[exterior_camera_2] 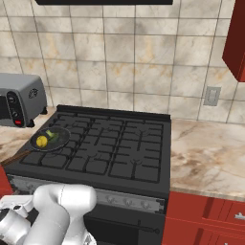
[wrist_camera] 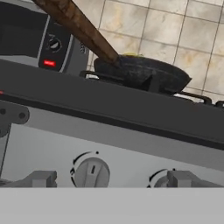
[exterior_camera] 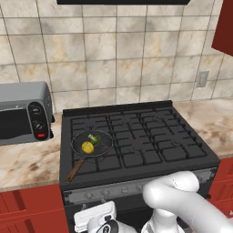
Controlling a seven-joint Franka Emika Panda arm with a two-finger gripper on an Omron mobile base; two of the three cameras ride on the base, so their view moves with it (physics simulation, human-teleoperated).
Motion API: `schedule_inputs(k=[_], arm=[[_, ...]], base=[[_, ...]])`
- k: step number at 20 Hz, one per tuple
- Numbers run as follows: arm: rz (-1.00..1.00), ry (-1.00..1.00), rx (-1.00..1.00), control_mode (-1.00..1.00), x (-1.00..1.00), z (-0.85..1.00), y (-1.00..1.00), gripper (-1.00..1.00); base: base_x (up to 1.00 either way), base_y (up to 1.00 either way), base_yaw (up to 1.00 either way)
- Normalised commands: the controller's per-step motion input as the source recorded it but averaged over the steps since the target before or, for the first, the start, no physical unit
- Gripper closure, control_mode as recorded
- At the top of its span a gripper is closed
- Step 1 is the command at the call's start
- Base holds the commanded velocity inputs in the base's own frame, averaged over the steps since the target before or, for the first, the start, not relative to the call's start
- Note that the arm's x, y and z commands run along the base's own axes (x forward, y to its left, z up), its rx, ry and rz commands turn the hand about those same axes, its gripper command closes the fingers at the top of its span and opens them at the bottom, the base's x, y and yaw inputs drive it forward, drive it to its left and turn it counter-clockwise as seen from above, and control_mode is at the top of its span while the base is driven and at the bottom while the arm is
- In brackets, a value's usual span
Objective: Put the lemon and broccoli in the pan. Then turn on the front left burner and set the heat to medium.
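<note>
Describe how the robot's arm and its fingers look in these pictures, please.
The arm is glossy white, built of thick rounded tube-like links, with a darker grey joint section low in the right base view. No cables are visible, but a few small markings are. In the hand view the fingers show as small blocky grey tips at the bottom, in front of the stove's control panel.

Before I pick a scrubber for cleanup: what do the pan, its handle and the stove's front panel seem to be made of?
The pan looks like dark grey metal, matte and mottled inside, possibly cast iron. Its handle looks like wood, brown with visible grain. The stove's front panel looks like brushed steel, smooth flat grey.
</note>
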Motion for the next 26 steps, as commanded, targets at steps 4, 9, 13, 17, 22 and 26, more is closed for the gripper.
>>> schedule_inputs(k=[4,9,13,17,22,26], arm=[[0.0,0.0,0.0,-1.0,0.23,-0.06,0.0,-1.0],[0.0,0.0,0.0,-1.0,0.11,-0.14,0.01,-1.0],[0.0,0.0,0.0,-1.0,0.0,-0.26,0.11,-1.0],[0.01,0.0,0.0,-1.0,0.0,-0.11,0.13,-1.0],[0.0,0.0,0.0,-1.0,0.06,0.0,0.1,-1.0],[0.0,0.0,0.0,-1.0,0.16,0.0,0.01,-1.0]], base=[[0.0,0.0,0.0],[0.0,0.0,0.0],[0.0,0.0,0.0],[0.0,0.0,0.0],[0.0,0.0,0.0],[0.0,0.0,0.0]])
